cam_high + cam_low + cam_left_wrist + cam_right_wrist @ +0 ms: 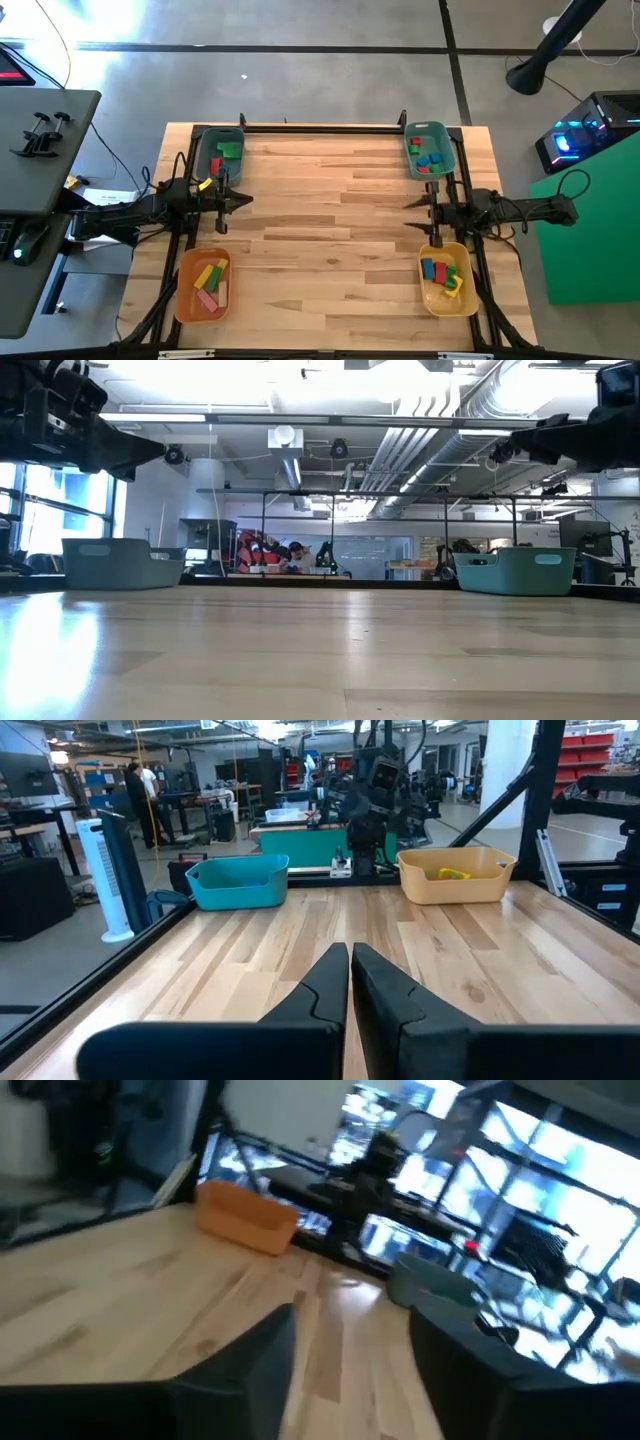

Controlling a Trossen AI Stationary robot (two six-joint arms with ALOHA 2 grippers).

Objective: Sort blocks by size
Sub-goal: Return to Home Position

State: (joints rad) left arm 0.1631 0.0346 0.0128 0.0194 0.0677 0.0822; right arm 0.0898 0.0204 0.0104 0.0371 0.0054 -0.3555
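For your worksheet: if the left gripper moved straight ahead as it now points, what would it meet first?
Probably the right gripper, which faces the left gripper across the bare table; nothing lies between them.

We record a robotics laboratory in an open industrial hall — exposed ducts overhead, bare concrete floor, red storage bins on racking, a tower fan, a lit computer case beside the wooden workbench, a person at distant desks.

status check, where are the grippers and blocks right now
Left gripper shut, empty, at left side. Right gripper open, empty, at right side. Blocks all in the four corner bins; none loose on the table. Nothing between the arms.
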